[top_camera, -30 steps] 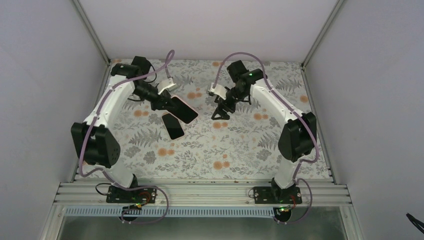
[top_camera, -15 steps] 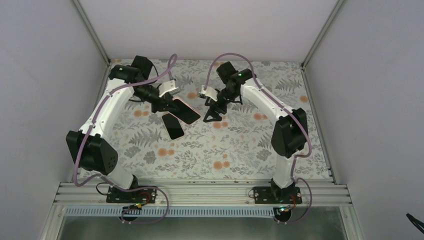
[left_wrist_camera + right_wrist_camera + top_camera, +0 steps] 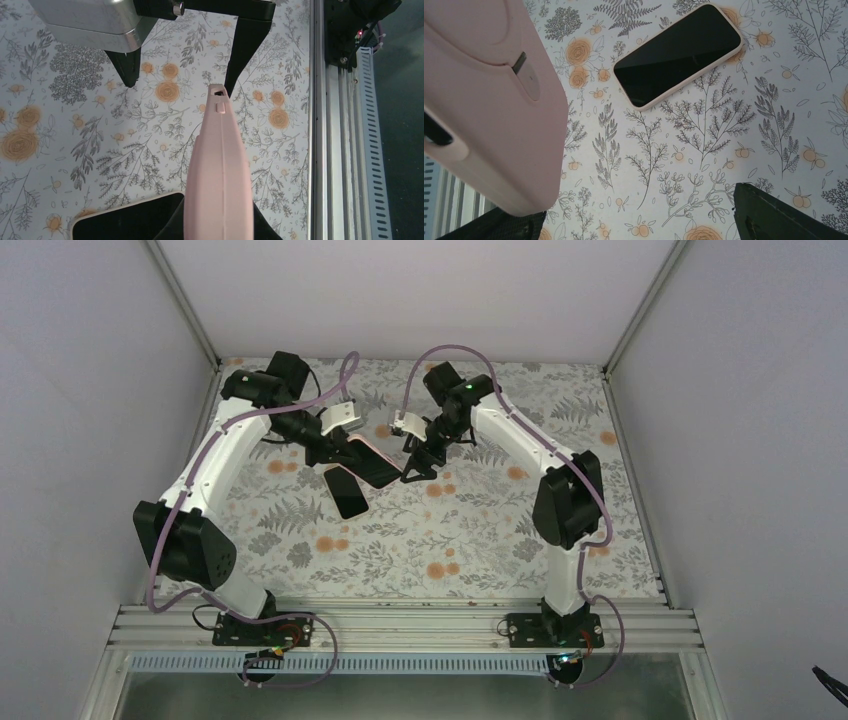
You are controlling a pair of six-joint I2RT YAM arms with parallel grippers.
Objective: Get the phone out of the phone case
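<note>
My left gripper (image 3: 335, 450) is shut on a pink phone case (image 3: 368, 462) with the dark-faced phone in it, held tilted above the table. In the left wrist view the case (image 3: 220, 165) shows edge-on between my fingers, its far end close to one finger of the right gripper (image 3: 245, 45). My right gripper (image 3: 415, 468) stands open just right of the case's free end. In the right wrist view the pink case (image 3: 489, 100) fills the left side, over my left finger, and nothing is gripped between the fingers (image 3: 784, 215).
A second phone (image 3: 347, 492) with a black screen and cream rim lies flat on the floral table below the held case, also seen in the right wrist view as that phone (image 3: 679, 55). An aluminium rail (image 3: 340, 150) runs along the table's near edge.
The right arm has swung left toward the held case, until its fingers reach the case's free end, and its jaws have narrowed slightly. The left gripper keeps its grip, shifted a little.
</note>
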